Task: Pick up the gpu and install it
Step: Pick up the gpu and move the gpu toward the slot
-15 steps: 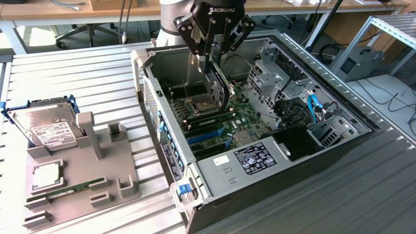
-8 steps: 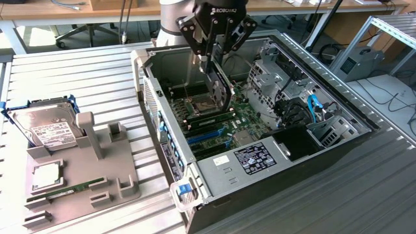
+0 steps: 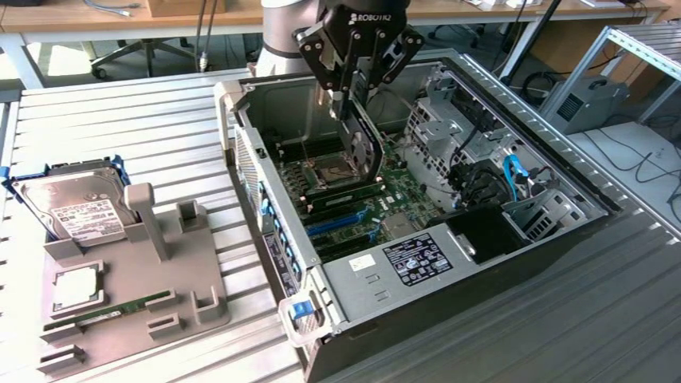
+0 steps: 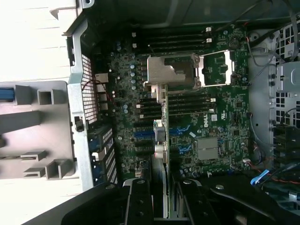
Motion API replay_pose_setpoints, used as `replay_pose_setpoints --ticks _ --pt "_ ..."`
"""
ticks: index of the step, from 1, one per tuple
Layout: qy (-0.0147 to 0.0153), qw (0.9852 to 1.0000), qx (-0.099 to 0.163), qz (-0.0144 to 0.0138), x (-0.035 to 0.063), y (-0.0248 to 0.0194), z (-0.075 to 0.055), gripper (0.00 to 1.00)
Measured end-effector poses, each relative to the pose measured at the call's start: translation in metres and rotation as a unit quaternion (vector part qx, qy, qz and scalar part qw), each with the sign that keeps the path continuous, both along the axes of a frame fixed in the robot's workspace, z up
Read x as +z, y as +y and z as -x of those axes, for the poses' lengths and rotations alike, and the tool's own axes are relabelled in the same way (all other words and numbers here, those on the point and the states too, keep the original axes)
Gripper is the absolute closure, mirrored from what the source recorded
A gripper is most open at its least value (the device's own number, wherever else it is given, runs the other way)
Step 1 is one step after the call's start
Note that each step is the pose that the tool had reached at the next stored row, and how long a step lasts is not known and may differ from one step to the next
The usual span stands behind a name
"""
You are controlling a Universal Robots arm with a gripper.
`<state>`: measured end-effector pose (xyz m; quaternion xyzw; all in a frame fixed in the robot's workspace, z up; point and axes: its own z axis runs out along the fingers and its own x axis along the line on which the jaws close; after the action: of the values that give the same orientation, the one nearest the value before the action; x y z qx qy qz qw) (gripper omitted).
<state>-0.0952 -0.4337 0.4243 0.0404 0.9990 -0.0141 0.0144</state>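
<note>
Gripper (image 3: 346, 102) holds gpu (image 3: 368, 152) edge-on over mobo (image 3: 403, 198)

One gpu (image 3: 365, 150), one computer case (image 3: 368, 275), one hard drive (image 3: 78, 209), one tray (image 3: 127, 319)

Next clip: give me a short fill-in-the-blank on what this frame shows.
The gripper is shut on the ____.
It holds that part above the motherboard of the open ____.
The hard drive lies at the exterior view's ____.
Missing words: gpu; computer case; left.
</note>
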Motion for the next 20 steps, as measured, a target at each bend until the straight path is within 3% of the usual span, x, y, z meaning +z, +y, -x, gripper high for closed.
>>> replay_pose_setpoints --ticks 20 --pt "0.0000 1.0000 0.000 0.0000 -0.0015 0.0000 -0.0104 0.73"
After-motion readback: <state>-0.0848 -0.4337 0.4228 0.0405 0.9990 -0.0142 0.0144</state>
